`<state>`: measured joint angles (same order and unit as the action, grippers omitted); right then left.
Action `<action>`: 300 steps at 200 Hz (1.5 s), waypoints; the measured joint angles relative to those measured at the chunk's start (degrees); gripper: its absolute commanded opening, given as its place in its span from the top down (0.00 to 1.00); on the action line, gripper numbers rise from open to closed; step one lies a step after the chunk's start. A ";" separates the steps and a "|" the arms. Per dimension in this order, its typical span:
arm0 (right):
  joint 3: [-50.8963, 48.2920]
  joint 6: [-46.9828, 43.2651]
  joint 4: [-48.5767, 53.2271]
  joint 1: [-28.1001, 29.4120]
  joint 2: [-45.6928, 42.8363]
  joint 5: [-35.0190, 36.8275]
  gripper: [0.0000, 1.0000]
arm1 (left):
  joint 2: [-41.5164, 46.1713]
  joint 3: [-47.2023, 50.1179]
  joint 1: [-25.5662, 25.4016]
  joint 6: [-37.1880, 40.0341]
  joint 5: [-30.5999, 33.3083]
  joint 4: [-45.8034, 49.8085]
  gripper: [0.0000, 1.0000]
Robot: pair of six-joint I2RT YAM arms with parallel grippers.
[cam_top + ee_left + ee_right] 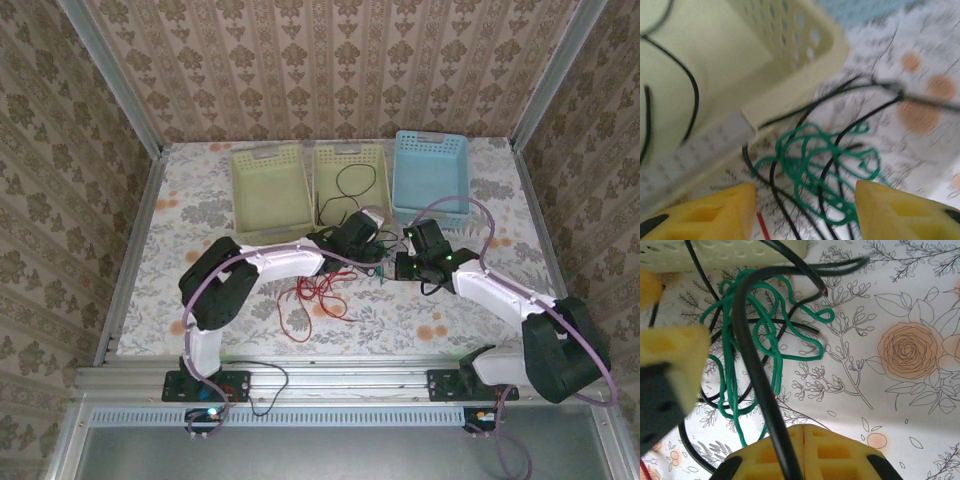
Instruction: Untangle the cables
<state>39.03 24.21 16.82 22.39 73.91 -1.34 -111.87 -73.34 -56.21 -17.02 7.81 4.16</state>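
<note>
A tangled green cable [826, 167] lies on the flowered cloth, crossed by black cables [836, 145], with a bit of red cable [763, 226] beside them. My left gripper [805, 194] hovers over this knot, open, its yellow fingers [715, 215] wide on both sides. My right gripper [804, 430] is shut, and a thick black cable [756, 375] rises from the green cable [729, 370] and runs over its left pad towards the seam. Seen from above, both grippers [362, 250] [402, 266] meet in front of the baskets, and the red cables [315, 295] sprawl nearer the front.
Three baskets stand at the back: a pale yellow one [270, 190], a second pale yellow one [350, 152] with a black cable [352, 185] in it, and a blue one [432, 170]. The middle basket's corner [790, 35] is close to my left gripper. The left gripper's finger [670, 360] sits close beside the right gripper.
</note>
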 measured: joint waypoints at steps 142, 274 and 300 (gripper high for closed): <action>-0.11 0.04 -0.35 0.00 -2.36 -0.72 1.00 | -4.55 -1.42 0.70 -1.46 -6.23 -3.13 0.97; -0.33 6.27 4.87 -5.25 -12.61 12.98 1.00 | 6.14 18.69 5.03 -7.65 1.49 -9.44 1.00; -0.98 6.38 5.29 -6.14 -12.68 12.81 1.00 | 9.46 21.92 5.29 -7.56 0.63 -10.05 0.89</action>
<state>38.04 30.59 22.11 16.25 61.23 11.46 -102.41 -51.42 -50.92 -24.58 8.45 -5.89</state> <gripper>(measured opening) 0.083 0.053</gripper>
